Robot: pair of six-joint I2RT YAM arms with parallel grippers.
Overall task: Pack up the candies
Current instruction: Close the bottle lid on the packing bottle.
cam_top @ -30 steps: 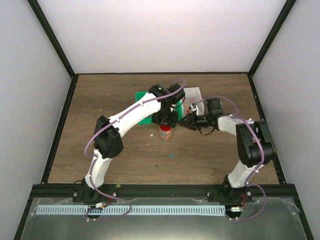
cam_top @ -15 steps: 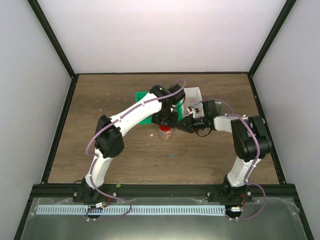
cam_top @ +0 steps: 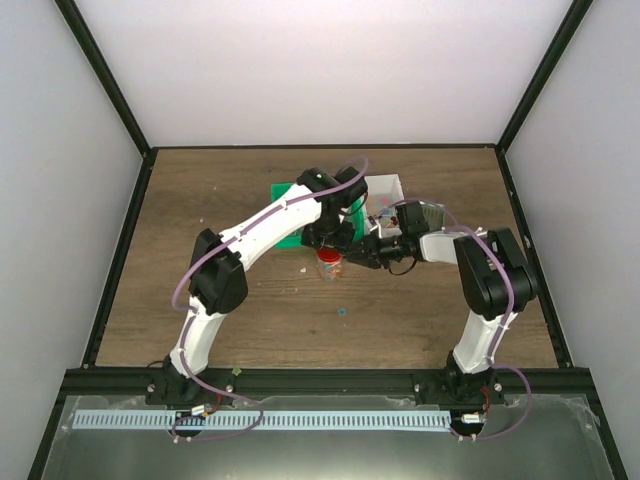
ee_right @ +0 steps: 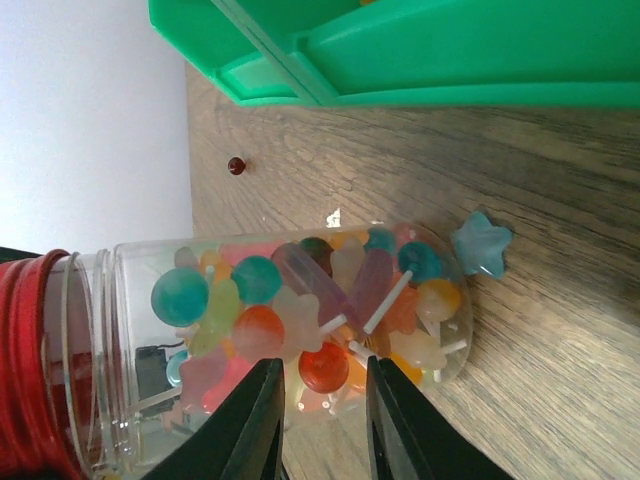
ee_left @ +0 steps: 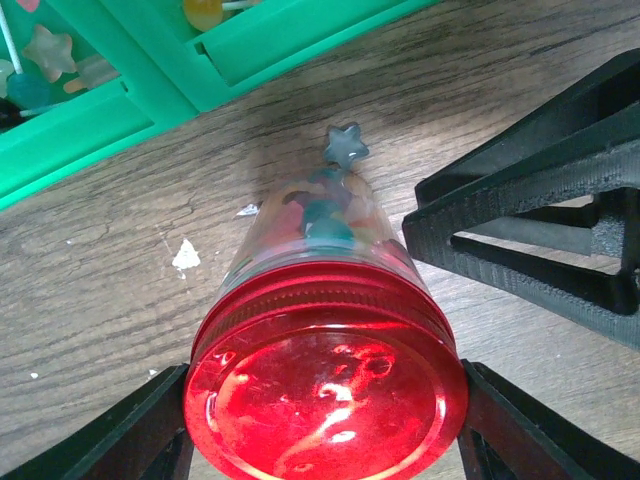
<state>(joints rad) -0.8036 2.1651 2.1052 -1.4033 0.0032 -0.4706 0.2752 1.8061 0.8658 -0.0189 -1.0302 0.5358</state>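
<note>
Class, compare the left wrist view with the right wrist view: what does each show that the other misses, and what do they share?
Only the left wrist view: the top face of the red lid, the left claw with its fingers against both sides of the lid, and white crumbs on the table. Only the right wrist view: the clear jar side-on with its candies showing, and a dark red bead on the table. Both: the jar, the green tray, the blue star sweet beside the jar, and the right claw.

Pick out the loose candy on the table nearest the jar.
The blue star-shaped candy, on the wood right beside the jar's base; the tiny dark red piece lies farther off.
</note>
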